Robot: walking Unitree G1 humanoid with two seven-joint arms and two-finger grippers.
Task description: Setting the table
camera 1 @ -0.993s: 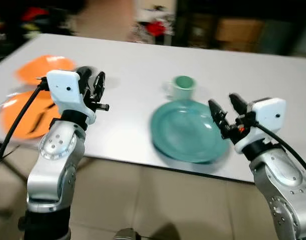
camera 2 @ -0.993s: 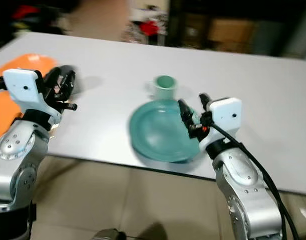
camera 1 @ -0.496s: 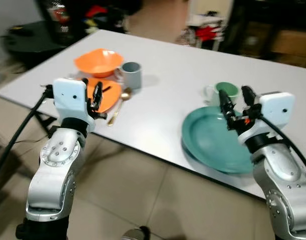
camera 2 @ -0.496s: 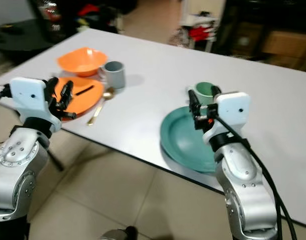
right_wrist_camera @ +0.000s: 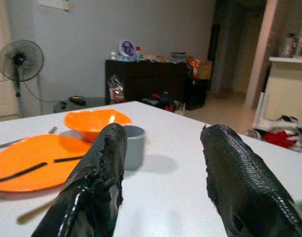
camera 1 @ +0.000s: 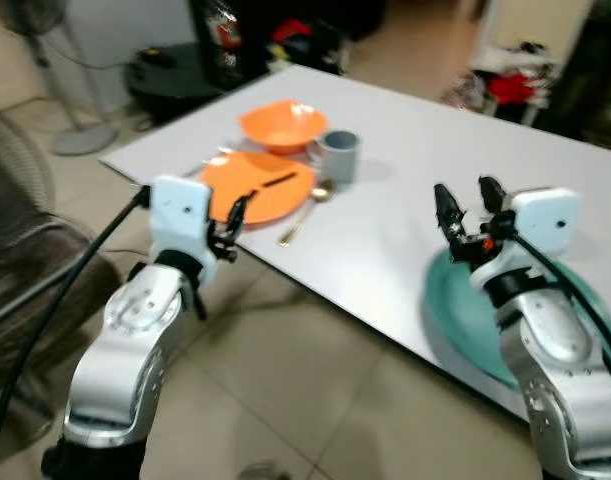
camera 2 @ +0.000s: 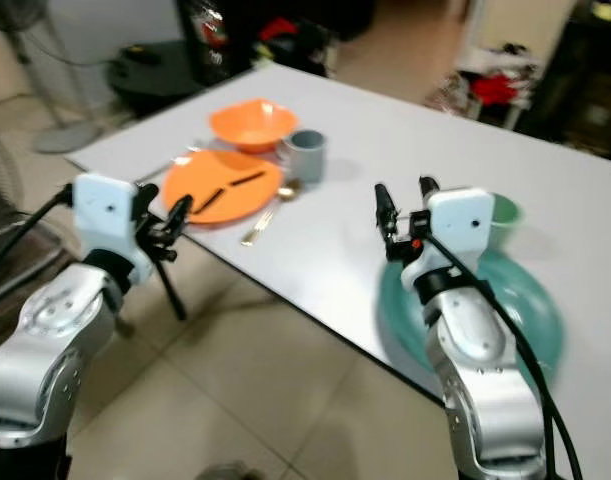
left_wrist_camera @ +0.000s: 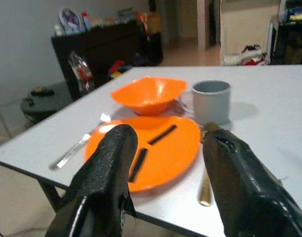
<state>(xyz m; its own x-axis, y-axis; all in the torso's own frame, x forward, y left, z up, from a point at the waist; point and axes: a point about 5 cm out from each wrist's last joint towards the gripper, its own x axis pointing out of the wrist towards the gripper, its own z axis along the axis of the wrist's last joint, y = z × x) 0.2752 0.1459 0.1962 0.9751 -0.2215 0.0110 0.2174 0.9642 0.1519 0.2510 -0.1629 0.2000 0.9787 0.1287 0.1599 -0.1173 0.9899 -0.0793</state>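
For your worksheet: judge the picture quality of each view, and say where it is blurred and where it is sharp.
Left and right eye views: motion-smeared throughout, worst at the teal plate and floor. Left wrist view: sharp on the orange plate and grey mug, soft on the near end effector fingers. Right wrist view: evenly lit, the fan crisp.

Counted two plates on the table: one orange plate [camera 1: 255,187] and one teal plate [camera 2: 525,300]. There was one orange bowl [camera 1: 282,122], and two mugs, a grey mug [camera 1: 338,156] plus a green mug [camera 2: 505,210]. Cutlery was one gold spoon [camera 1: 303,212] and one silver fork [left_wrist_camera: 74,151]. Two fans [right_wrist_camera: 20,61] too.
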